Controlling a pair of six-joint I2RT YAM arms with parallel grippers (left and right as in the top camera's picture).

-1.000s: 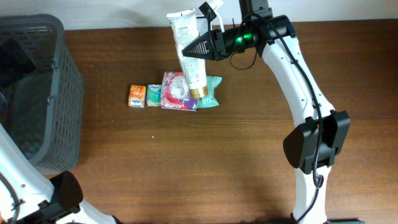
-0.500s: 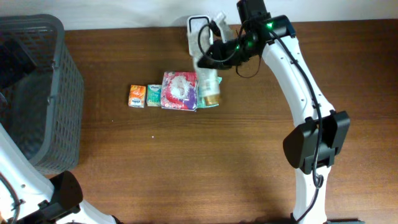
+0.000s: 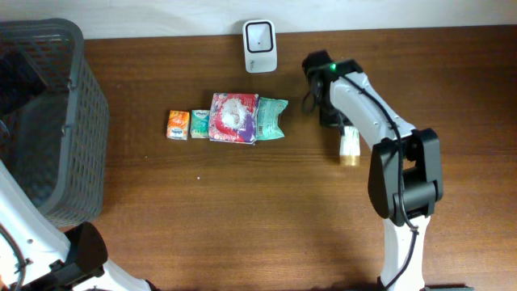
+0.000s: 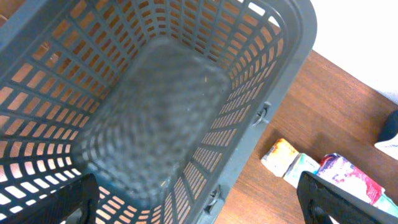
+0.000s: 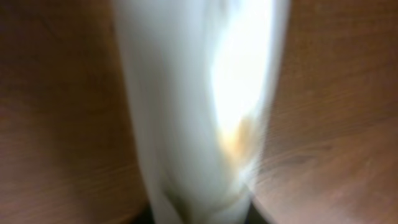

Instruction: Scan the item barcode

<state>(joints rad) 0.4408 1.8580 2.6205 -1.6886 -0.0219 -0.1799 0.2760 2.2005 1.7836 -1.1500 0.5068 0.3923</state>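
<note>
**Tube held above the table in the right gripper, away from the scanner**

Nearest us, the white tube point(image 3: 349, 142) with its gold cap hangs tilted over the wooden table point(image 3: 242, 210), cap toward the near edge and well apart from the row of packets. The right gripper point(image 3: 336, 121) holds its far end. The right wrist view is a blur of white tube. Off to the left, the left gripper point(image 4: 196, 193) hangs above the grey basket point(image 3: 56, 137), its fingers spread wide with nothing between them. Further back lie an orange pack point(image 3: 178, 124), a green pack point(image 3: 199, 124), a pink packet point(image 3: 233, 118) and a teal packet point(image 3: 273, 119), side by side in one row. At the far edge we see the white barcode scanner point(image 3: 259, 35).
</note>
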